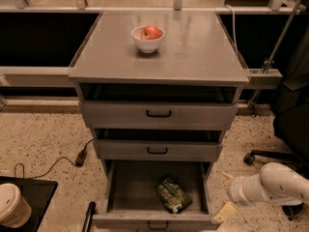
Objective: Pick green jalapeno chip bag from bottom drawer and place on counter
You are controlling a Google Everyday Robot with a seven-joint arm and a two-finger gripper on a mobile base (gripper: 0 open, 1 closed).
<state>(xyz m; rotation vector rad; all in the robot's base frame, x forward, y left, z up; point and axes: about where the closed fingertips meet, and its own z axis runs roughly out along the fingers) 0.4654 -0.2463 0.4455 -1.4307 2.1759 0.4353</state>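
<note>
Inspecting the bottom drawer, we find the green jalapeno chip bag; white bowl on the bench holds an apple; end effector right of drawer, fingers apart, empty.

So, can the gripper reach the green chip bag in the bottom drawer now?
Probably yes. The bottom drawer is pulled out and nothing covers the green jalapeno chip bag. The gripper, open, sits outside the drawer's right wall, so it must come over that wall first.
</note>
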